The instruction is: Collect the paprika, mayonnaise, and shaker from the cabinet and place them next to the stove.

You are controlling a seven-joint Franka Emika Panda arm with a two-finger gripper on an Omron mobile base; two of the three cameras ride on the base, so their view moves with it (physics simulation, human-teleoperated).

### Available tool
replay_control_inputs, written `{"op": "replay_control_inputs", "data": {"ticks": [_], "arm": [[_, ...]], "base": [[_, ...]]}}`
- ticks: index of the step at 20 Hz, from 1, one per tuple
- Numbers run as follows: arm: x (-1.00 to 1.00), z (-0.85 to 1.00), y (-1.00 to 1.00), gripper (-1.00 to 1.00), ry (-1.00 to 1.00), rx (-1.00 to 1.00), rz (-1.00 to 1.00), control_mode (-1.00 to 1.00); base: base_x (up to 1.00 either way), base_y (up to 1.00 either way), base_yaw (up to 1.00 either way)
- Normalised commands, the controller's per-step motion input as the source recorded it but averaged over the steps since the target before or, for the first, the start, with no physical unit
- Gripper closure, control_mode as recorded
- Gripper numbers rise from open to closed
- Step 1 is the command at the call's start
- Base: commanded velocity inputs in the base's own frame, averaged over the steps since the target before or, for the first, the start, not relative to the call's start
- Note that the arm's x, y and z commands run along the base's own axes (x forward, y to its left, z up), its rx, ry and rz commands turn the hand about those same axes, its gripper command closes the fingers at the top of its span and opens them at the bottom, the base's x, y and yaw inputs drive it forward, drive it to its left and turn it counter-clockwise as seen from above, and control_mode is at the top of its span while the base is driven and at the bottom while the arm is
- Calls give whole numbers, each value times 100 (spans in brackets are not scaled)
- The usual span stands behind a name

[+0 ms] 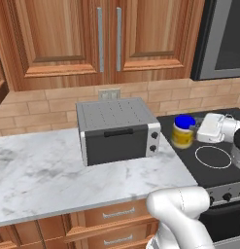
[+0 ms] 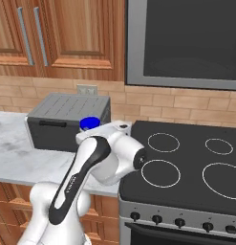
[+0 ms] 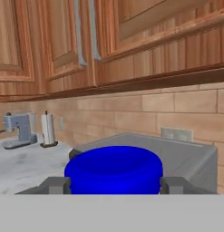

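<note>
while the gripper [image 3: 114, 185] holds the mayonnaise [image 1: 182, 131] upright, one finger either side of its blue lid, the jar sits at the stove's [image 1: 219, 168] left edge, just beside the toaster oven [image 1: 117, 130].

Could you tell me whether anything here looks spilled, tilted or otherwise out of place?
Nothing stands out. The mayonnaise jar is upright between the end effector's fingers, at the stove's left edge beside the toaster oven; no spill or damage shows.
</note>
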Motion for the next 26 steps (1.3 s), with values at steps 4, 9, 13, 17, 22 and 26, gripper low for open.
{"op": "replay_control_inputs", "data": {"ticks": [4, 9, 13, 17, 22, 26], "arm": [[23, -43, -23, 100, -5, -3, 15, -100], [19, -45, -17, 100, -4, -5, 9, -100], [29, -47, -4, 100, -1, -9, 6, -100], [40, -49, 0, 100, 0, -11, 5, -100], [44, -55, -1, 100, 0, -10, 7, -100], [46, -59, -7, 100, 6, -2, 12, -100]], "base": [[0, 0, 0], [0, 0, 0], [0, 0, 0], [0, 0, 0], [0, 0, 0], [0, 0, 0]]}}
